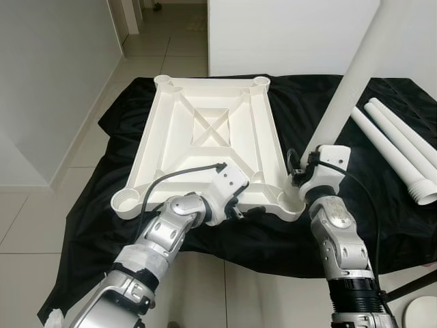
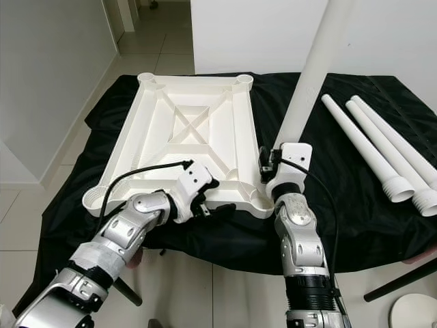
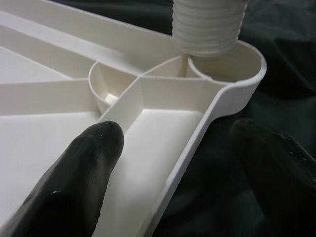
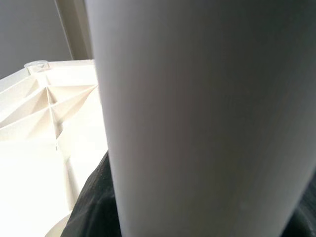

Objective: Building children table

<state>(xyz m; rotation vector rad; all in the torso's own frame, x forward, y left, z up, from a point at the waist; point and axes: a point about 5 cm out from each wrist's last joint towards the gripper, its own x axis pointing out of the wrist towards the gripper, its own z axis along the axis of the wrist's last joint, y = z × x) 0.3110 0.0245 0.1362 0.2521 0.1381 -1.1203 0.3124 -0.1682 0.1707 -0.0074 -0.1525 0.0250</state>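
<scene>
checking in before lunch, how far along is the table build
Done: none of the legs is fitted. In hand: the right gripper holds a leg over the tabletop's near corner socket, while the left gripper is open around the rim. Left: seating it, plus the spare legs on the cloth.

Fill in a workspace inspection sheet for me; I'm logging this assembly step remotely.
Surface: black cloth over the support.
Job's things: white plastic tabletop lying underside up; white plastic leg held tilted, threaded end above the near-right corner socket; spare white legs to the right.
Clutter: nothing seen.
Claws: left claw open, straddling the near rim; right claw shut on the leg.
Cables: black cable on left wrist.
Surroundings: tiled floor, white walls.
</scene>
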